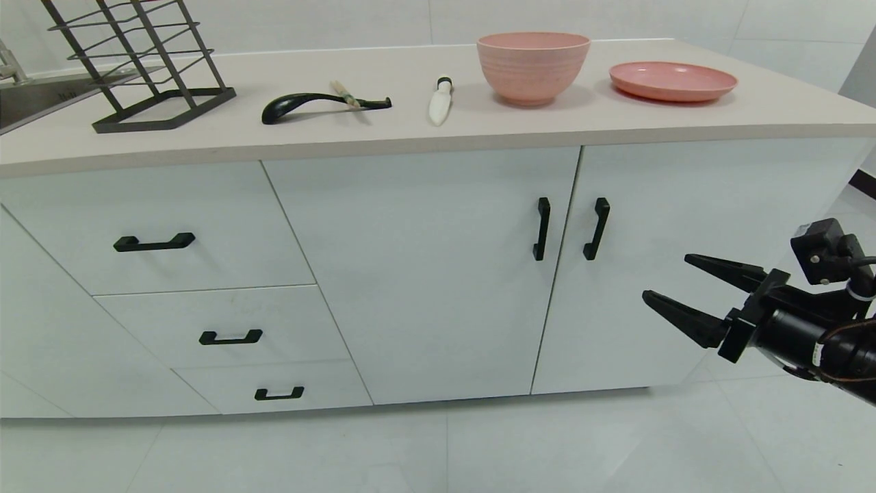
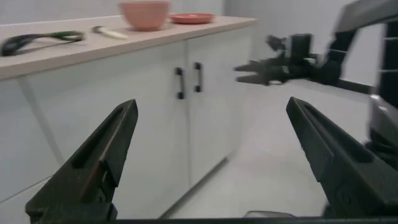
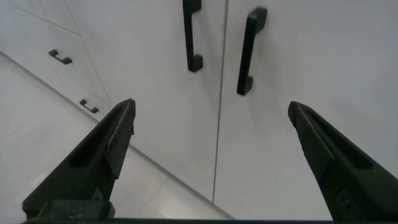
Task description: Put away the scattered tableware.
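Observation:
On the counter (image 1: 383, 137) lie a black ladle (image 1: 301, 106), a small wooden-handled utensil (image 1: 346, 95) across its handle, and a white utensil with a black tip (image 1: 440, 103). A pink bowl (image 1: 532, 67) and a pink plate (image 1: 673, 80) stand to the right. My right gripper (image 1: 674, 284) hangs open and empty low in front of the right cabinet door, facing the two black door handles (image 3: 250, 51). My left gripper (image 2: 211, 112) is open and empty, held low, looking toward the cabinet; the bowl (image 2: 144, 14) and plate (image 2: 192, 18) show far off, as does the right gripper (image 2: 245, 71).
A black wire dish rack (image 1: 147, 65) stands at the counter's back left beside a steel sink (image 1: 34, 99). Below are three drawers with black pulls (image 1: 154, 242) on the left and two doors with vertical handles (image 1: 542, 229). Tiled floor (image 1: 438, 445) lies in front.

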### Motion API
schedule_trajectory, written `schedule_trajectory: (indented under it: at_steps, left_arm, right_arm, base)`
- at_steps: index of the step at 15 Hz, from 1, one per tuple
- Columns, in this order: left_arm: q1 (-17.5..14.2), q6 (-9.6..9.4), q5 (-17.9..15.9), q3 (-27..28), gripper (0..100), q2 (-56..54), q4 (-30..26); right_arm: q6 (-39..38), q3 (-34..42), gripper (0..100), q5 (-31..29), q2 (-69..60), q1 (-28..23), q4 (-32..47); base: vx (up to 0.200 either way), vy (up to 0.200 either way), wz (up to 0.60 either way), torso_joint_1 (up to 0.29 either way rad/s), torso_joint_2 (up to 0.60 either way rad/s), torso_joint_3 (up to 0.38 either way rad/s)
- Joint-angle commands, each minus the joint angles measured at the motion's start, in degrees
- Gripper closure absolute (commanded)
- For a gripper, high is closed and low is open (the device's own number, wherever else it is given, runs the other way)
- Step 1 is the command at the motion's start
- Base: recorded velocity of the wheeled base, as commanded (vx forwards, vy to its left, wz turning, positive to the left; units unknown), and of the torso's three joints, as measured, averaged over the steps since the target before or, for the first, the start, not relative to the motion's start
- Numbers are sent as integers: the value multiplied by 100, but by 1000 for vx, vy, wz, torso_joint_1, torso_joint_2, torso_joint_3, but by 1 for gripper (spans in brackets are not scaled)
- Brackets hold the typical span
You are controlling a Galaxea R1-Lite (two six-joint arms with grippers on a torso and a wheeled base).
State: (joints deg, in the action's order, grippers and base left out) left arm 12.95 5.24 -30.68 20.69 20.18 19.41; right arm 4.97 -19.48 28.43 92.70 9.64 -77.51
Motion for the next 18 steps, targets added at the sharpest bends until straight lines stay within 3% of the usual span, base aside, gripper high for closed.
schedule_trajectory:
  at_steps: [1, 2, 3, 5, 6, 7, 9, 11, 13, 14, 15, 16, 18]
  left_arm:
    - [454, -94, -764, 172, 0, 1604, 678]
    - [463, -287, -1045, 164, 0, 2087, 968]
    - [463, -366, -1150, 164, 0, 2280, 1074]
    - [463, -797, -1810, 243, 0, 3256, 1610]
    - [463, -920, -1941, 269, 0, 3581, 1786]
    - [463, -920, -1941, 269, 0, 3581, 1786]
    - [569, -1078, -2091, 392, 0, 4504, 2313]
    - [850, -1219, -2091, 709, 0, 5585, 2902]
    - [1360, -1429, -2108, 1236, 0, 6736, 3465]
    - [1448, -1438, -2108, 1324, 0, 6859, 3526]
    - [1992, -1438, -2108, 1798, 0, 7475, 3693]
    - [2274, -1438, -2108, 1974, 0, 7747, 3693]
    - [2599, -1447, -2038, 2255, 0, 8257, 3693]
  right_arm:
    - [-5, 50, 0, 128, 170, -6, -274]
    - [4, 58, 0, 233, 196, -6, -300]
    - [4, 50, 0, 251, 205, -6, -300]
    - [135, 50, 0, 392, 222, 3, -318]
    - [179, 50, 0, 471, 231, 3, -318]
    - [179, 50, 0, 471, 231, 3, -318]
    - [250, 50, 0, 567, 310, 29, -353]
    - [258, -47, 0, 611, 477, 55, -414]
    - [267, -390, 0, 664, 706, 99, -432]
    - [267, -434, 0, 664, 715, 99, -432]
    - [320, -601, 0, 673, 811, 108, -441]
    - [329, -636, 0, 682, 803, 187, -441]
    - [338, -680, 0, 717, 785, 266, -449]
  base:
    - [0, 0, 0, 0, 0, 0]
    - [0, 0, 0, 0, 0, 0]
    - [0, 0, 0, 0, 0, 0]
    - [0, 0, 0, 0, 0, 0]
    - [0, 0, 0, 0, 0, 0]
    - [0, 0, 0, 0, 0, 0]
    - [0, 0, 0, 0, 0, 0]
    - [0, 0, 0, 0, 0, 0]
    - [0, 0, 0, 0, 0, 0]
    - [0, 0, 0, 0, 0, 0]
    - [0, 0, 0, 0, 0, 0]
    - [0, 0, 0, 0, 0, 0]
    - [0, 0, 0, 0, 0, 0]
